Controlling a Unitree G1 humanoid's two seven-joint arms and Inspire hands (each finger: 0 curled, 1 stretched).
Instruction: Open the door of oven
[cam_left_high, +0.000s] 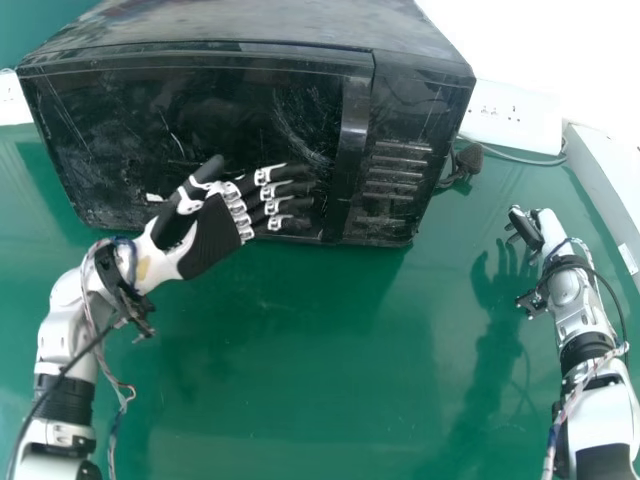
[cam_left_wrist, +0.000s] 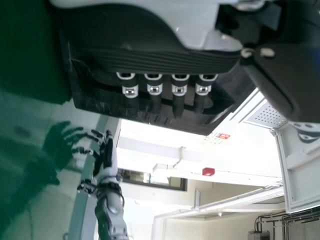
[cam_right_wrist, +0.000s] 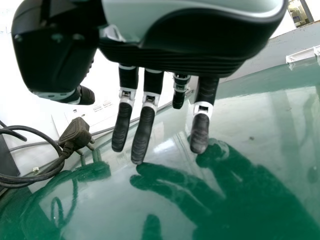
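Dark-grey plug (cam_left_high: 467, 158) beside oven (cam_left_high: 250, 22), left hand (cam_left_high: 212, 235) perhaps against door (cam_left_high: 230, 105).

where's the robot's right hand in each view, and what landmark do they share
Head view: right hand at the right, over the table.
Left wrist view: farther off, beside the dark oven.
Right wrist view: close up, with the black plug beyond.
Shared landmark: the green table.

Before me, a shiny green table (cam_left_high: 300, 350) holds a black oven (cam_left_high: 240, 125); beside it lies a corded plug (cam_left_high: 468, 157).
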